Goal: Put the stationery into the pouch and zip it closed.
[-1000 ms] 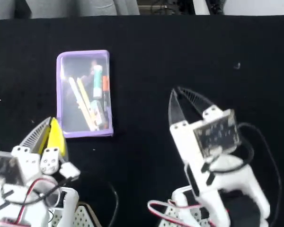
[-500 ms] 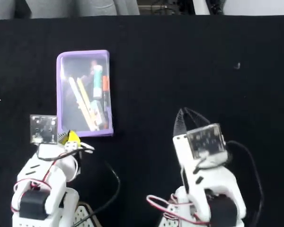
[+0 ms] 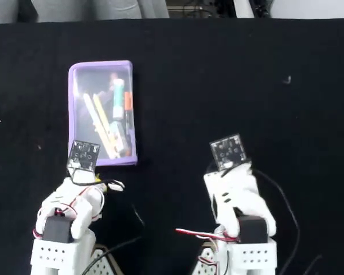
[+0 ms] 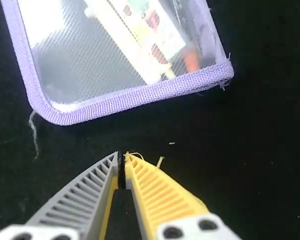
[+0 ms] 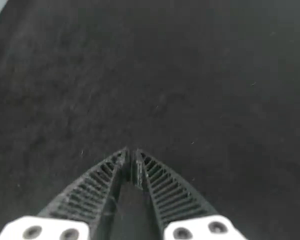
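Left hand (image 4: 124, 162) pinched closed, pouch (image 3: 103, 162) long axis running away from it

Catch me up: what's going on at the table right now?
The clear plastic pouch with purple fabric trim lies flat on the black cloth table, with the pens and other stationery inside it. Neither arm holds anything. The left gripper is shut and empty, just short of the pouch's near edge and not touching it. The right gripper is shut over bare cloth. I can't tell whether the zip is fully closed.
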`<state>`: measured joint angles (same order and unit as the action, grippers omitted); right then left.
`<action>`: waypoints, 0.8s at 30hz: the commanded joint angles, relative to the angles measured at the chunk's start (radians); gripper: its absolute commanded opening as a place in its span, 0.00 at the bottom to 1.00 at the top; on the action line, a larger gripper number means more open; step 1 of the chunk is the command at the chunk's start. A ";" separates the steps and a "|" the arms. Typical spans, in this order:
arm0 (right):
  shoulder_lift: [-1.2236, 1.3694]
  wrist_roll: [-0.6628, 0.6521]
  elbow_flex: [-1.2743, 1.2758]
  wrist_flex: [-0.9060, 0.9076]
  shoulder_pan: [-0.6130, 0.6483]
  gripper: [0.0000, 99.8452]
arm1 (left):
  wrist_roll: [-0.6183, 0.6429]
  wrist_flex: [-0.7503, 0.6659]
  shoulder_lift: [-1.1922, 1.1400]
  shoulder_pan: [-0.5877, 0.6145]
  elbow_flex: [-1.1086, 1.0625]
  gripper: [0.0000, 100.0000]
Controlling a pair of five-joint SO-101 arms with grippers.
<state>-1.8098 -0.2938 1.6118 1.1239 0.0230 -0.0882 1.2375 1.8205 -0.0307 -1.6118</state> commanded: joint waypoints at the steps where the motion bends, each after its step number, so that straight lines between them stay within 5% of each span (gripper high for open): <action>1: -0.082 0.008 0.045 0.011 -0.015 0.01 | -0.011 -0.021 0.006 0.002 -0.010 0.03; 13: -0.082 -0.002 0.071 0.158 -0.017 0.01 | -0.017 0.044 0.003 0.007 -0.067 0.03; 17: -0.082 0.000 0.071 0.181 -0.018 0.01 | -0.011 0.037 0.003 0.093 -0.087 0.03; 24: -0.084 0.000 0.071 0.181 -0.163 0.01 | -0.011 0.037 0.003 0.148 -0.087 0.03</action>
<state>-1.8098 -0.2938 1.6840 1.2958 -0.0844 -0.0959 1.2712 1.8190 0.1059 -1.6747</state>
